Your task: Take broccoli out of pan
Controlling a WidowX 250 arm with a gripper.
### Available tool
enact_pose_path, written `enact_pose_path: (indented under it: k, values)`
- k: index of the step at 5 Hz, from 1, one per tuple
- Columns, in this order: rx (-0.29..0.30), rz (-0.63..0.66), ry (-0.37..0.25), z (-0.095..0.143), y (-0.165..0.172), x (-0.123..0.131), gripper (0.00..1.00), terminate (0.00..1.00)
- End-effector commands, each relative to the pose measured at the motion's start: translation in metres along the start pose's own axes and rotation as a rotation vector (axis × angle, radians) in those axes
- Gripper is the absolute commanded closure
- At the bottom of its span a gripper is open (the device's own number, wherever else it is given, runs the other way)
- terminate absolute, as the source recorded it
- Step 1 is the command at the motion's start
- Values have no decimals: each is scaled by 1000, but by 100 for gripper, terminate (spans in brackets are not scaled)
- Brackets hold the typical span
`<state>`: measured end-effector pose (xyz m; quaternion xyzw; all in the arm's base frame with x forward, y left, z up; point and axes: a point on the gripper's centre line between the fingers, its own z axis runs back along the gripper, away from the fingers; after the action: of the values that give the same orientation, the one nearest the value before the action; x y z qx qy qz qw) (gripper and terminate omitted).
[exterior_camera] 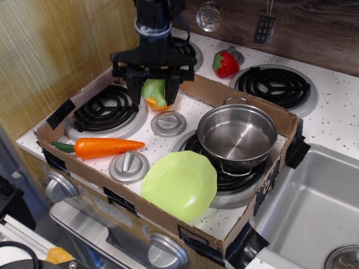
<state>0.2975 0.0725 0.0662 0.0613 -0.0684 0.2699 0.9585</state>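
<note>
My gripper is shut on the pale-green broccoli and holds it above the white stove top, just right of the left front coil burner. The broccoli hangs in front of the orange half, which is mostly hidden behind it. The shiny steel pan stands empty on the right front burner, well to the right of the gripper.
A carrot lies at the front left. A lime-green plate lies in front of the pan. Two grey knob discs sit on the stove top. A cardboard rim boxes the area. A strawberry sits at the back. A sink is at the right.
</note>
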Motion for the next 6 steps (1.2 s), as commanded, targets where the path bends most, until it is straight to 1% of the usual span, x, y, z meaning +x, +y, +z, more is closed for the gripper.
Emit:
enact_pose_path:
  k: [1, 3, 4, 5, 6]
  values:
    - [-80, 44, -3, -21, -24, -3, 100, 0]
    - [-102, 144, -31, -41, -24, -30, 100, 0]
    - [-114, 122, -42, -37, -22, -34, 0, 0]
    - [-94, 19, -87, -21, -16, -19, 0, 0]
    - [-18, -11, -123, 10, -20, -6, 0, 0]
